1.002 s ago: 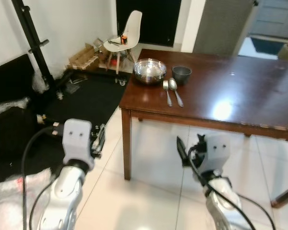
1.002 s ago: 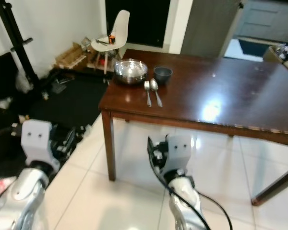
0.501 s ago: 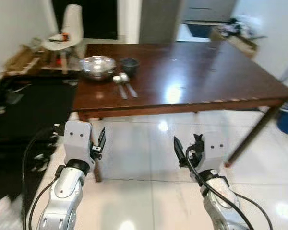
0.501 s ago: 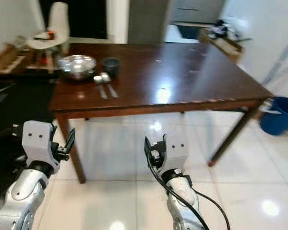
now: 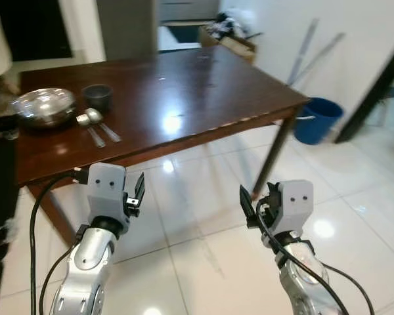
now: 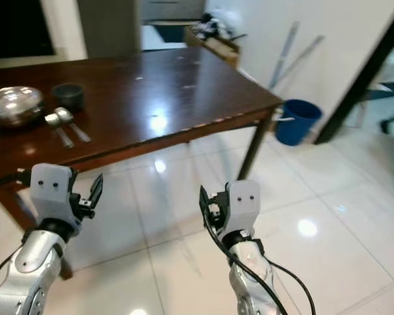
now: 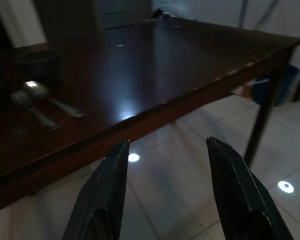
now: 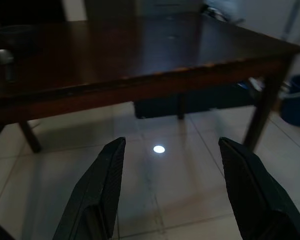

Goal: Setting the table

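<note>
- Left eye view: left gripper (image 5: 139, 194) and right gripper (image 5: 245, 205) both raised over white tiled floor (image 5: 203, 249), short of the near edge of the dark wooden table (image 5: 203, 85). Ahead of the left gripper, on the table's far left part: one steel bowl (image 5: 44, 107), one small dark bowl (image 5: 97, 97), one fork (image 5: 92, 130), one spoon (image 5: 102, 125). One blue bucket (image 5: 317, 119) beyond the table's right leg.
- Right eye view: same layout; open floor between grippers and table edge, nothing in the way.
- Left wrist view: fingers (image 7: 104, 200) spread wide, holding nothing; table edge just ahead, cutlery beyond it.
- Right wrist view: fingers (image 8: 97, 192) spread wide, empty; table edge ahead, table legs behind.
</note>
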